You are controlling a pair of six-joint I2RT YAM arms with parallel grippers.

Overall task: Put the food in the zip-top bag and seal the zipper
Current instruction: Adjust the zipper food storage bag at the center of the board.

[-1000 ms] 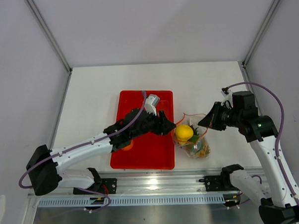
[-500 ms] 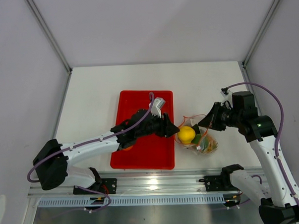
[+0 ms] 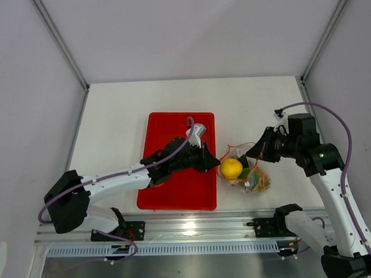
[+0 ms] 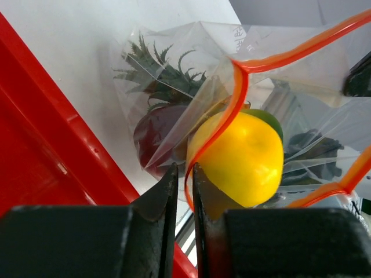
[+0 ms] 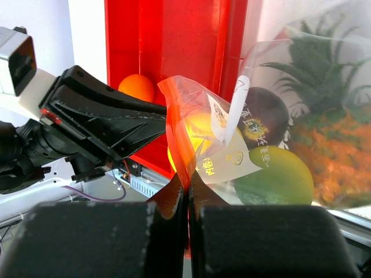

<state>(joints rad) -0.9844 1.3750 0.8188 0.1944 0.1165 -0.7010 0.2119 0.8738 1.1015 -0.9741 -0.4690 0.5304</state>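
On a white table (image 3: 117,117) with white walls (image 3: 187,34), the right gripper (image 5: 186,179) pinches the zip-top bag (image 4: 174,52), its mouth facing the left gripper (image 4: 185,174), whose jaws are narrow.

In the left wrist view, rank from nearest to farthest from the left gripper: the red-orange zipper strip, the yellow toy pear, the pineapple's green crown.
1. Red-orange zipper strip: between the left gripper's fingers.
2. Yellow toy pear: just beyond, right.
3. Pineapple's green crown: farthest, upper left.
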